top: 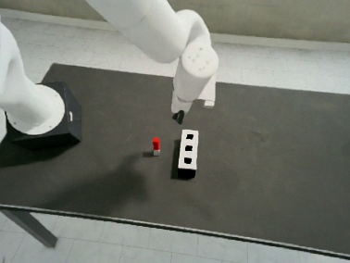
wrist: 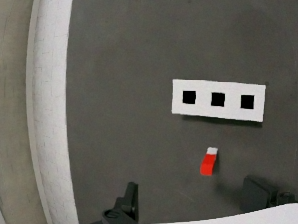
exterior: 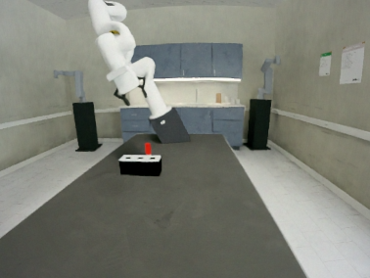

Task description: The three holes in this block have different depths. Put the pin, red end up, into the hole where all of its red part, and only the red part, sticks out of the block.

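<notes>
The pin [top: 156,144] [exterior: 148,149] [wrist: 209,161] stands upright on the table, red part up and a short white part at the bottom. The block [top: 181,162] [exterior: 140,167] [wrist: 203,108] has a white top with three square dark holes in a row and dark sides. It stands beside the pin, apart from it. The depths of the holes cannot be told. My gripper [exterior: 130,96] [wrist: 193,198] is open and empty, high above the table. In the top view its white body and a dark fingertip show, behind the block's far end.
The dark table [top: 278,185] [exterior: 196,220] [wrist: 125,100] carries the pin and block. The arm's black base [top: 69,125] [exterior: 170,128] stands at the table's far end in the exterior view. Blue cabinets [exterior: 206,61] and two black pedestals [exterior: 85,124] [exterior: 259,122] stand beyond the table.
</notes>
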Motion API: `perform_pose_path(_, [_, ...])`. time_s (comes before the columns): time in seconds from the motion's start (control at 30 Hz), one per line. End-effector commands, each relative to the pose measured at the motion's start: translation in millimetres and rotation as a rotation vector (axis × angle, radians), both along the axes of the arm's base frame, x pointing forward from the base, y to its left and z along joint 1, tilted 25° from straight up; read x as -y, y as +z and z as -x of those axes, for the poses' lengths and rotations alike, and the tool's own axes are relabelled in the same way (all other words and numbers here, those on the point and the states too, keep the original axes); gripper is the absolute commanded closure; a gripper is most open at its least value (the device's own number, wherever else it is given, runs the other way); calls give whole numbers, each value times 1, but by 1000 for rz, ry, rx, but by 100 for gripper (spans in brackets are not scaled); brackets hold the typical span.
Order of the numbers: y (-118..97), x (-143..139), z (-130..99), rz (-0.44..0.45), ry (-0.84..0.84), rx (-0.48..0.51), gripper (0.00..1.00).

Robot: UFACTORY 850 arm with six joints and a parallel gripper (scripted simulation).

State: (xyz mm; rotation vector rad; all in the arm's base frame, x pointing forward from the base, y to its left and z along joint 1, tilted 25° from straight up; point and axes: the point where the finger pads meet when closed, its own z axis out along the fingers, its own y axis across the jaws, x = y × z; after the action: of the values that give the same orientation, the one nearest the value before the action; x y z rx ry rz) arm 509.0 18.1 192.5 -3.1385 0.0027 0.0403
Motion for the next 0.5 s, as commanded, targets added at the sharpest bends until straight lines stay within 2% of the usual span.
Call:
perform_pose_path(0.0, [-27,-11,46,1,-1,24,0])
perform_pose_path(0.13, [-27,-11,46,1,-1,24,0])
perform_pose_path(0.17, [-14,-5,25,72,267,-33,0])
perform_pose_path(0.27, [-14,-5,25,82,303,-37,0])
perform_pose_path(0.4, [-14,-5,25,129,476,-64,0])
perform_pose_path(0.47, [-14,-5,25,130,479,-65,0])
